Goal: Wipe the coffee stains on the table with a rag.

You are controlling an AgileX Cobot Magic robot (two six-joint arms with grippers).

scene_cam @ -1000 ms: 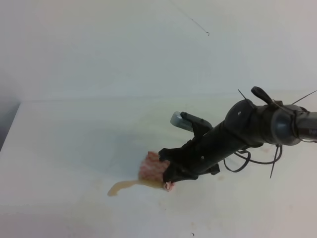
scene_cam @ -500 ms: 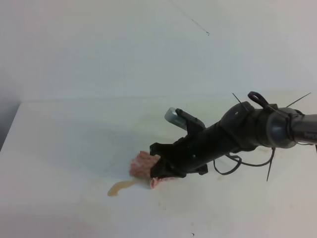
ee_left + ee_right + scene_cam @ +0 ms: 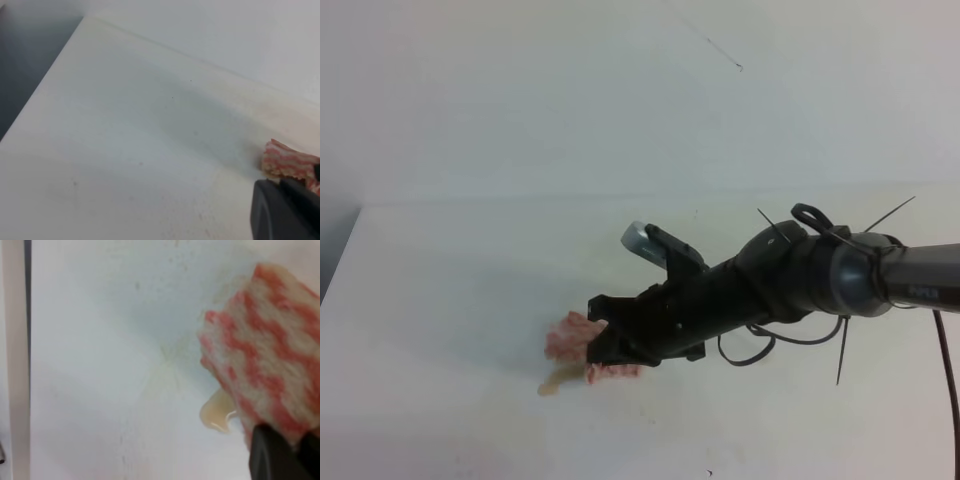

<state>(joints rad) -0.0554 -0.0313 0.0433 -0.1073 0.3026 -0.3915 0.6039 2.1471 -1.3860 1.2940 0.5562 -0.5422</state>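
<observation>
Exterior high: right gripper (image 3: 610, 352) clamped on striped rag (image 3: 565, 338), coffee stain (image 3: 552, 382) tail uncovered; shallow pressure would likely smear, not absorb.

We see a plain white wall (image 3: 570, 100) rising behind the work surface, smooth and evenly lit, with soft diffuse light and no hard shadows. A thin dark line (image 3: 705, 38) runs slantwise across the upper part of the wall and ends in a small dark tip. At the far left a dim grey strip (image 3: 332, 245) drops away below the level of the surface; we cannot tell whether it is floor or another wall. From the left wrist view the same dark grey area (image 3: 30, 50) fills the upper left corner.
</observation>
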